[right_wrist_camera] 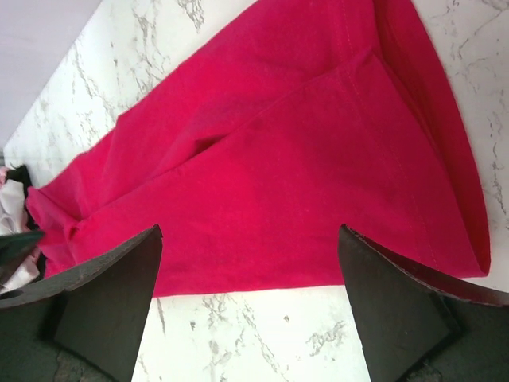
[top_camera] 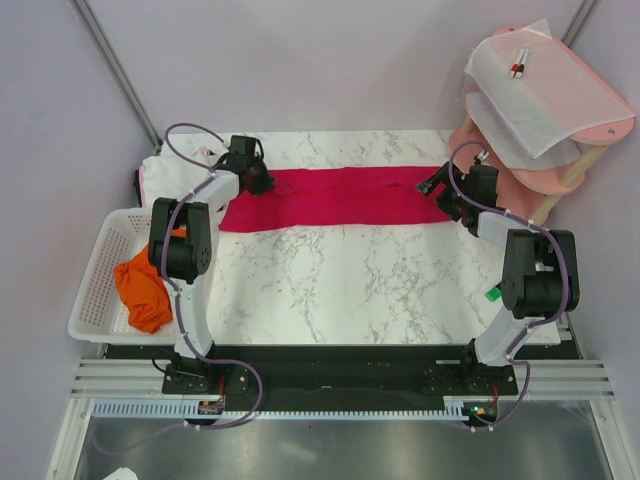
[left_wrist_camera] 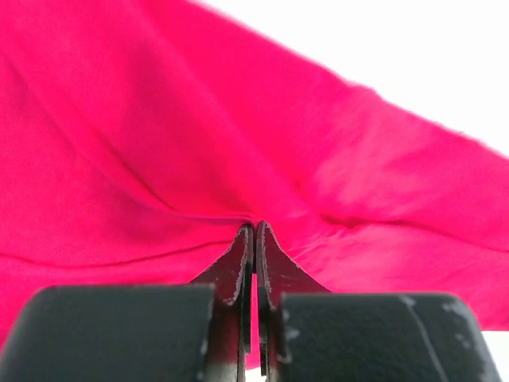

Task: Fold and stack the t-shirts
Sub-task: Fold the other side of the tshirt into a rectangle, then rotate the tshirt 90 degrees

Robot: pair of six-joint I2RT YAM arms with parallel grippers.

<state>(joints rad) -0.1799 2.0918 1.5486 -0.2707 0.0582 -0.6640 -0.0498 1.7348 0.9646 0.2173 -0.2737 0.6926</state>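
While the crimson t-shirt [top_camera: 330,197] lies as a long band across the far side of the table [top_camera: 350,290], long axis running left to right, the left gripper [top_camera: 258,180] is pinched tight on its left end. The right gripper [top_camera: 432,185] hangs over the right end, jaws wide apart (holding nothing). Shirts counted: three, one crimson, one white t-shirt [top_camera: 165,170] far left, one orange t-shirt [top_camera: 143,290] in the basket [top_camera: 95,300].

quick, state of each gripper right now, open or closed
left gripper: closed, pinching a fold of the red t-shirt
right gripper: open, holding nothing, above the same shirt
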